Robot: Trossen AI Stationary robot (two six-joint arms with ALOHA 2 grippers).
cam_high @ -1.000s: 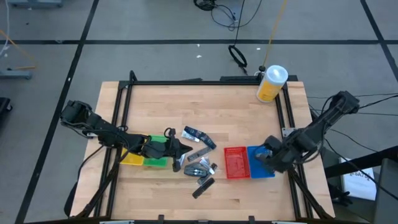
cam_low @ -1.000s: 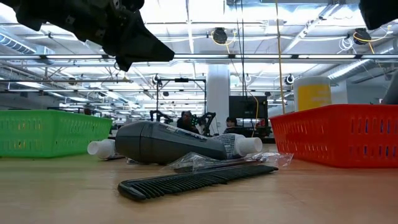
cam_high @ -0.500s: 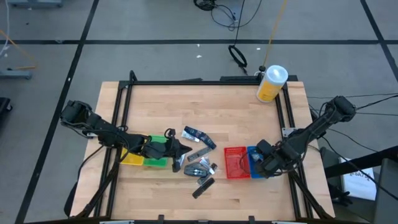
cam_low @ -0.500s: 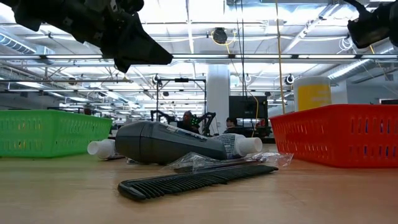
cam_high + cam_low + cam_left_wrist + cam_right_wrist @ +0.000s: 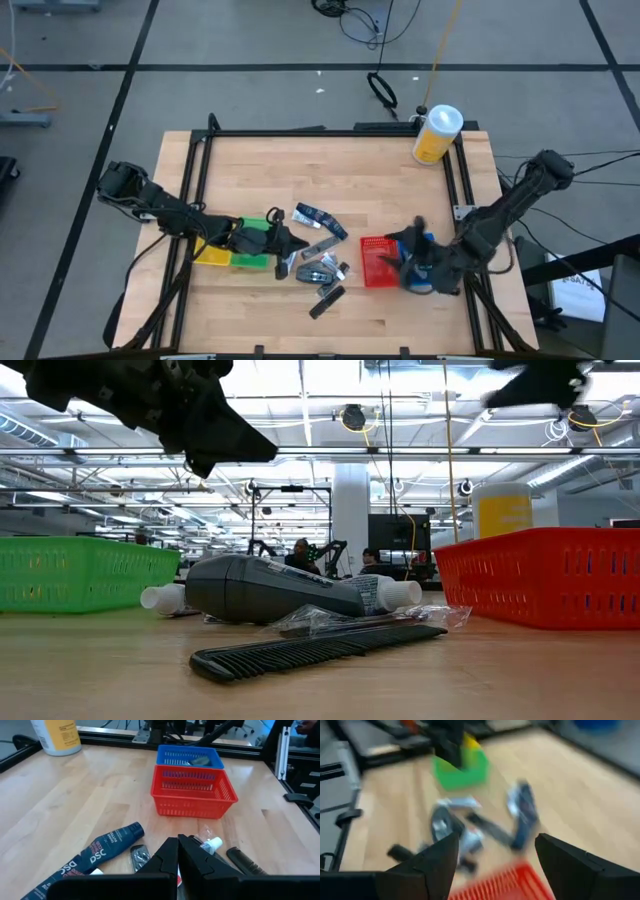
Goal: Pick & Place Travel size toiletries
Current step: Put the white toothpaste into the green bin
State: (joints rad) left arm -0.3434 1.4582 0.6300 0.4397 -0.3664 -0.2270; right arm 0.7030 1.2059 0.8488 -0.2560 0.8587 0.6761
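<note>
The travel size toiletries [image 5: 318, 262] lie in a loose pile on the table between the green bin [image 5: 253, 250] and the red bin [image 5: 378, 260]. Among them are a dark blue tube [image 5: 107, 847], a grey tube [image 5: 270, 590] and a black comb [image 5: 310, 650]. One packet [image 5: 202, 761] lies in the blue bin [image 5: 192, 755]. My left gripper [image 5: 296, 240] hangs shut above the pile's left side, well off the table [image 5: 215, 435], holding nothing. My right gripper [image 5: 405, 258] is open and empty over the red and blue bins, facing the pile [image 5: 496, 837].
A yellow bin [image 5: 212, 255] stands left of the green one. The big yellow canister with white lid [image 5: 436, 133] stands at the table's far right corner. Black frame rails [image 5: 195, 200] run along the table's sides. Bare wood lies across the far half.
My right gripper has swung from over the blue bin's right side toward the table's left, now over the red and blue bins, and has turned to face the pile. In the low view it has come in at the upper right. The left arm and the toiletries have kept still.
</note>
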